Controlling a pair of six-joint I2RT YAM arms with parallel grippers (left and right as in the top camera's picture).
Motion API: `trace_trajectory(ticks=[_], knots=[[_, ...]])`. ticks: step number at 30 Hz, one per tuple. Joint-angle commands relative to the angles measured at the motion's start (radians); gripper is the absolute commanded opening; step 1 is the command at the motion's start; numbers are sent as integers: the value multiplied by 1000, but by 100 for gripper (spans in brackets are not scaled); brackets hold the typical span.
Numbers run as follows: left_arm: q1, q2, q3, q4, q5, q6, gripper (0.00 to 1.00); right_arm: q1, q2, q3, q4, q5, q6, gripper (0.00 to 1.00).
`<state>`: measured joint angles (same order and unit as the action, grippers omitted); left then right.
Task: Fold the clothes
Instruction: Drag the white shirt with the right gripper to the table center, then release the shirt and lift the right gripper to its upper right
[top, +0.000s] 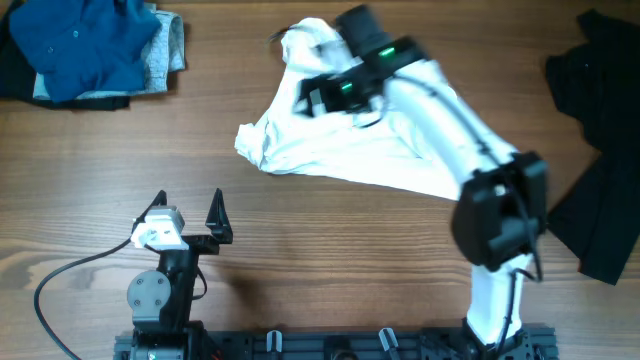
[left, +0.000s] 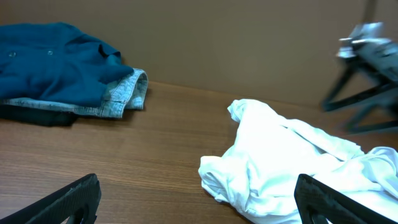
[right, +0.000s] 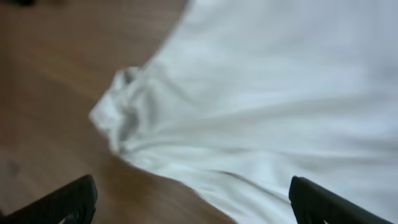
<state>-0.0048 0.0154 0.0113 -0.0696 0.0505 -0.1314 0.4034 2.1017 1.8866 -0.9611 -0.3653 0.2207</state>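
The clothes to fold are a white T-shirt (top: 340, 140), lying crumpled in the middle of the table; no lettering shows. My right gripper (top: 312, 95) hovers over its upper part. In the right wrist view this gripper (right: 199, 211) is open, its fingertips (right: 68, 202) wide apart above the shirt's (right: 261, 106) bunched edge, holding nothing. My left gripper (top: 190, 212) stands open near the front edge, clear of the shirt. In the left wrist view the shirt (left: 286, 168) lies ahead to the right of the open left gripper (left: 199, 214).
A blue garment (top: 85, 45) on grey cloth (top: 172, 45) is piled at the back left, also visible as the blue garment (left: 56, 62) in the left wrist view. A black garment (top: 600, 150) lies at the right edge. The right arm (top: 450, 130) crosses above the shirt.
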Motion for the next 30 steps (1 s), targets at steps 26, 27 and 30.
trace_trajectory(ticks=[26,27,30], knots=[[-5,-5,-6,-2,11,23,100,-493,53,-161,165,127,-195,90],[-5,-5,-6,-3,11,23,100,-493,66,-161,173,127,-194,90],[-5,-5,-6,-3,11,23,100,-493,98,-161,188,127,-194,86]])
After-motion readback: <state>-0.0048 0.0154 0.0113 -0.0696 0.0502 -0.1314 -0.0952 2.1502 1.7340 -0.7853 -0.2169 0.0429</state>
